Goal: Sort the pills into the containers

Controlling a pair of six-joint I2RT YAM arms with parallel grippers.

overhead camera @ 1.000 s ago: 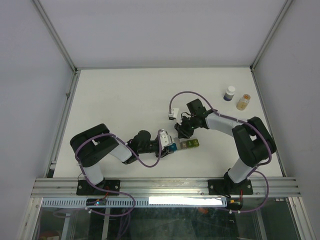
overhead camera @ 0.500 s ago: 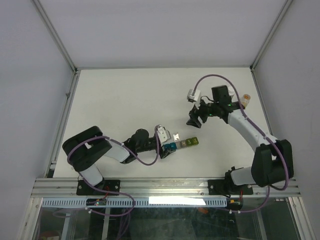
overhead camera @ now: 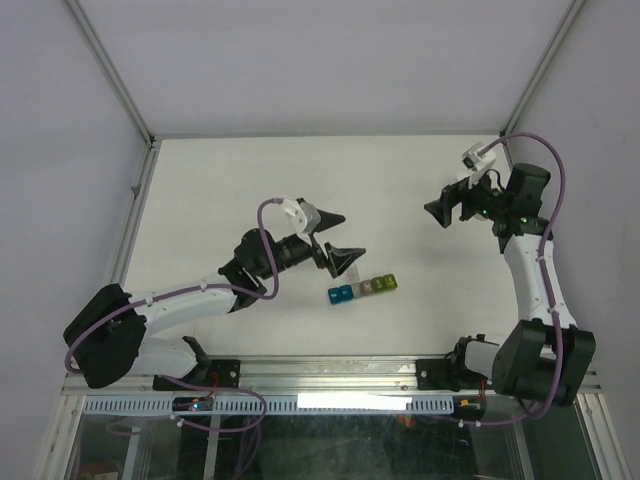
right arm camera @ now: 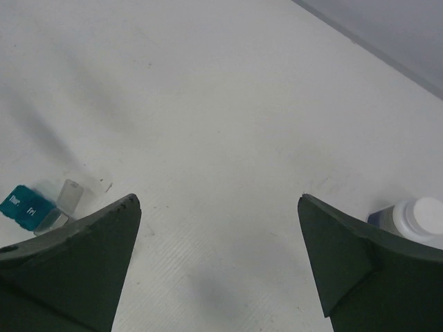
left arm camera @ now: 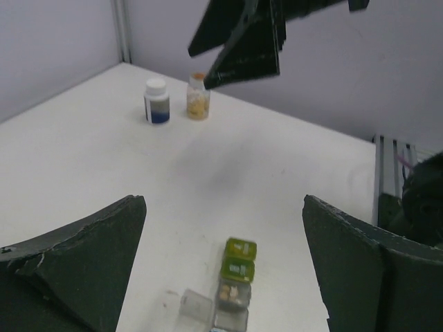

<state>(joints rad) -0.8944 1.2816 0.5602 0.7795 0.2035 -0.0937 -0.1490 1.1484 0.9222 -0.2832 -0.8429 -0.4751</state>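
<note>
— While both arms hang above the worktop (overhead camera: 230,190), where does the sorting stand?

— Left claw (overhead camera: 347,236) is spread wide and empty, raised with the containers (overhead camera: 362,288) just ahead of it. Right claw (overhead camera: 440,207) is likewise parted and holds nothing, well apart at the far right. The six-cell strip lies flat toward the near edge with one clear lid (left arm camera: 196,304) flipped up at its side. A few tan pills (left arm camera: 232,294) show in the grey cell. Which cell that lid belongs to is hard to tell.

— What could spoil it from here?

— The strip looks light and nothing pins it down. A claw descending that wide could clip the raised lid or shove the row, and an open cell would likely shed its contents.

— And on the right?

— The orange bottle (left arm camera: 198,97) and the white-capped bottle (left arm camera: 157,101) stand close together near the right claw. Fingers that broad, closing on one, may well topple the other.

— The pills themselves?

— They are tiny against those fingers. A single piece could slip free or fall into the wrong cell, and a stray one would be easy to miss on a pale worktop.
</note>
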